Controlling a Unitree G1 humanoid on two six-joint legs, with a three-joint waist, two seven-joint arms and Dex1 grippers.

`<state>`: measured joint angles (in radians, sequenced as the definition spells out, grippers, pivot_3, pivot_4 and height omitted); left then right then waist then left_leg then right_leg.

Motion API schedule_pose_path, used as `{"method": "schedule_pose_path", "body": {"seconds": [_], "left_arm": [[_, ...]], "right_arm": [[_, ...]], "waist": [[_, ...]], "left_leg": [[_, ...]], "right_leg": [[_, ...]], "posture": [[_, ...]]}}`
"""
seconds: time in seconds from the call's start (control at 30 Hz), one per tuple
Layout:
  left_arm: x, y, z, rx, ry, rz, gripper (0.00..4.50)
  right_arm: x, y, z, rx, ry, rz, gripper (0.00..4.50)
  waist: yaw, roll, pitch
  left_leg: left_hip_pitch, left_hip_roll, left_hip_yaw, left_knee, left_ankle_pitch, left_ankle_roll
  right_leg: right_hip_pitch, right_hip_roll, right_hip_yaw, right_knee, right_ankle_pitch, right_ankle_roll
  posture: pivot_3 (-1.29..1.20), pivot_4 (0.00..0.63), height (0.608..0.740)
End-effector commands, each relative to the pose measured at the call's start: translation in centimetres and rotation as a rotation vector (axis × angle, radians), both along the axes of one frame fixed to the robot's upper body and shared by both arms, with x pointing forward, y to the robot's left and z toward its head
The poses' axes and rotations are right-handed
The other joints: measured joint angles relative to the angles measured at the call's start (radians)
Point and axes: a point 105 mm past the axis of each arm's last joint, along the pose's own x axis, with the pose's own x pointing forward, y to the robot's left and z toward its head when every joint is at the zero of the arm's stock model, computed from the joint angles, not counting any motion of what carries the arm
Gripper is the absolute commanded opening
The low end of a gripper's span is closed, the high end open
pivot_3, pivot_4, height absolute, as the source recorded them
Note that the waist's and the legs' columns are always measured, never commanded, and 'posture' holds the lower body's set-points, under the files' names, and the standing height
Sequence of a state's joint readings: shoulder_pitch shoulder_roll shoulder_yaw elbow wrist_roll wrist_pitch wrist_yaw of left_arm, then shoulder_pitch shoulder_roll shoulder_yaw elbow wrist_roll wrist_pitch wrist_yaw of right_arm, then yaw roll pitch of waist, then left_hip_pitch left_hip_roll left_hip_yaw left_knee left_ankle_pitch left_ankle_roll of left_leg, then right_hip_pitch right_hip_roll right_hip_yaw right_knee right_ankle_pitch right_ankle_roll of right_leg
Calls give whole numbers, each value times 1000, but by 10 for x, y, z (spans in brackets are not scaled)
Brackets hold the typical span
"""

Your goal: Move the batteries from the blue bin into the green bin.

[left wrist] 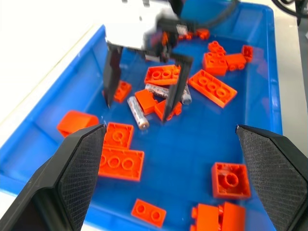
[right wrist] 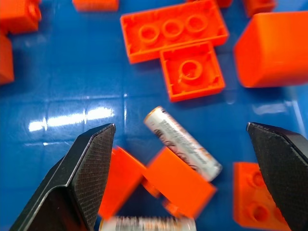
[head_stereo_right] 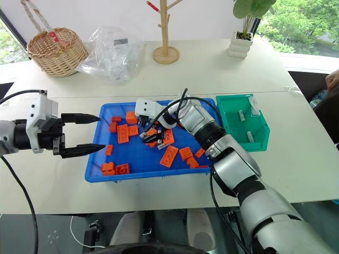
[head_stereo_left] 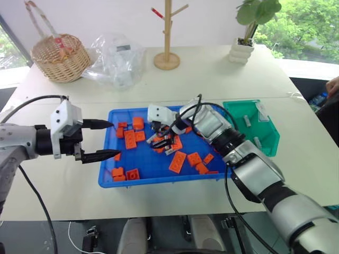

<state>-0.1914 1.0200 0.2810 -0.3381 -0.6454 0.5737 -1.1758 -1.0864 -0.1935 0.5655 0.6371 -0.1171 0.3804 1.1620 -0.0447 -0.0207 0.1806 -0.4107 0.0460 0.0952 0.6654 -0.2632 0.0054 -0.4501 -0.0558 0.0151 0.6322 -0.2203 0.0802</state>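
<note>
Right gripper [head_stereo_left: 161, 138]: fingers spread wide, nothing between them, lowered inside the blue bin [head_stereo_left: 139, 180] over a cluster of bricks near the bin's centre. Left gripper [head_stereo_left: 106, 139]: fingers apart, empty, level, tips at the bin's 9 o'clock rim.

Table [head_stereo_left: 212, 74]: pale, bearing all items. Blue bin: at table centre, holding scattered orange bricks [head_stereo_left: 177, 161] and batteries. Plastic bag [head_stereo_left: 116, 58]: at 11 o'clock from the blue bin, well apart. Basket [head_stereo_left: 60, 55]: at 10 o'clock, beside the bag. Wooden stand [head_stereo_left: 167, 37]: at 12 o'clock. Potted plant [head_stereo_left: 244, 45]: at 1 o'clock. Green bin [head_stereo_left: 267, 138]: just beside the blue bin at 3 o'clock, with batteries [head_stereo_left: 247, 121] lying inside.

Batteries in blue bin, right wrist view: one [right wrist: 183, 143] lying flat between the spread fingers, partly under a brick [right wrist: 180, 182]; a second [right wrist: 147, 224] beside that brick. Left wrist view: one [left wrist: 137, 112] lying between the right gripper's fingertips.
</note>
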Motion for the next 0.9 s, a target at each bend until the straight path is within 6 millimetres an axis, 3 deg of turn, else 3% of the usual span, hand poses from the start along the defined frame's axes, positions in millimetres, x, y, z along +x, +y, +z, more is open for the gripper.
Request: {"method": "schedule_pose_path", "body": {"seconds": [0.03,0.1,0.33,0.53,0.67,0.77,0.9], "left_arm": [[-1,-3,10,1,-52,-14,4500],[0,-3,11,-2,-56,-11,4500],[1,-3,11,-8,-63,-2,4500],[5,-3,13,-15,-76,4,4500],[7,-5,13,-19,-72,-3,4500],[6,-7,8,-21,-56,-19,4500],[6,-14,3,-33,-40,-48,4500]], "right_arm": [[5,4,8,-28,-78,34,4238],[5,4,7,-37,-85,45,3650],[5,4,5,-44,-93,65,99],[3,4,9,-31,-92,80,28],[2,5,25,27,-95,71,28],[-6,1,65,180,-34,26,28],[-20,-44,114,339,-11,-84,28]], "waist": [[0,0,0],[0,0,0],[0,0,0],[0,0,0],[1,0,0],[2,0,0],[16,0,0]], "left_leg": [[0,0,0,0,0,0],[0,0,0,0,0,0],[0,0,0,0,0,0],[0,0,0,0,0,0],[0,0,0,0,0,-1],[0,0,0,0,0,-1],[-1,0,-2,0,0,-1]], "right_leg": [[0,0,0,0,0,0],[0,0,0,0,0,0],[0,0,0,0,0,0],[0,0,0,0,0,0],[0,0,0,0,0,0],[0,0,0,0,0,0],[0,0,-1,0,0,0]], "posture": [[0,150,736],[0,150,736],[0,150,736],[0,150,736],[0,150,736],[0,150,736],[0,150,736]]}}
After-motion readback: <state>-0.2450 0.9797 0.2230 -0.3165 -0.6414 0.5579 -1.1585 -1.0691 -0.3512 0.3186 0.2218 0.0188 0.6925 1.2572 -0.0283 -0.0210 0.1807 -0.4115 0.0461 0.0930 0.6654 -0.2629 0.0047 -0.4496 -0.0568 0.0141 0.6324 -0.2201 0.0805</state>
